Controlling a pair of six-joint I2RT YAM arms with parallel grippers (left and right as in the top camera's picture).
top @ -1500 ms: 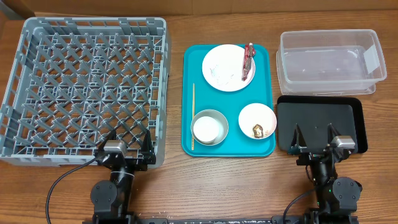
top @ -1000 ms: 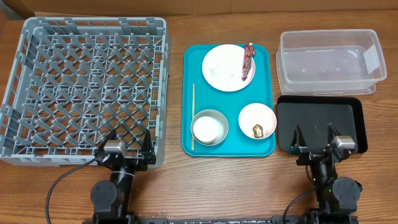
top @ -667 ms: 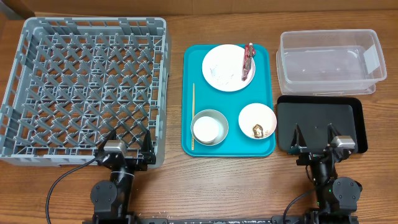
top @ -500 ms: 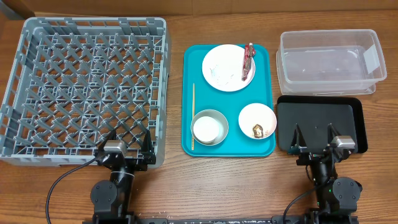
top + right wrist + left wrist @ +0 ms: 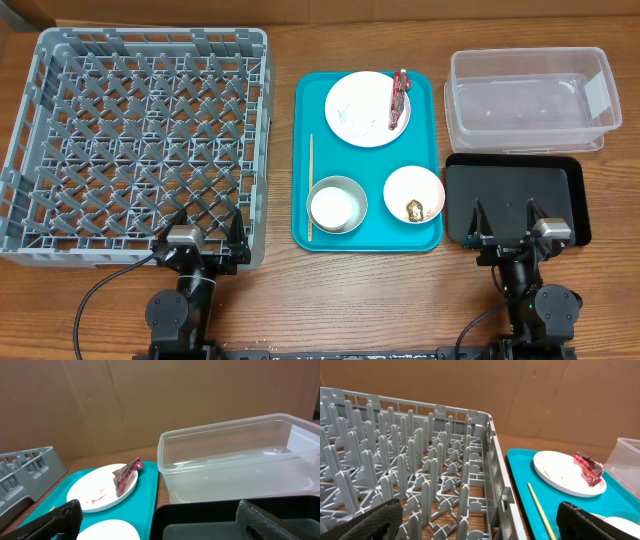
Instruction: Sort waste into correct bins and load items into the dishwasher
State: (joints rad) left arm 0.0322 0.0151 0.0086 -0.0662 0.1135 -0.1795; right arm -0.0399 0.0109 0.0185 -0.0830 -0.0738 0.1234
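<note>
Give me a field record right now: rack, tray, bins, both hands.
rack: large grey plastic dish rack, nothing loaded
tray: teal serving tray holds large white round plate with red shiny wrapper, thin wooden stick, small white cup inside grey metal bowl, small white bowl with brown lump
bins: clear plastic tub and black shallow tray, both empty
hands: left hand and right hand open, holding nothing

Wooden surface (image 5: 350,300), brown, grain running left to right. Teal tray (image 5: 375,160), rectangular with rounded corners and a raised rim, lies flat near the middle. Plain brown cardboard wall (image 5: 545,400) stands behind the far edge, faintly creased.
</note>
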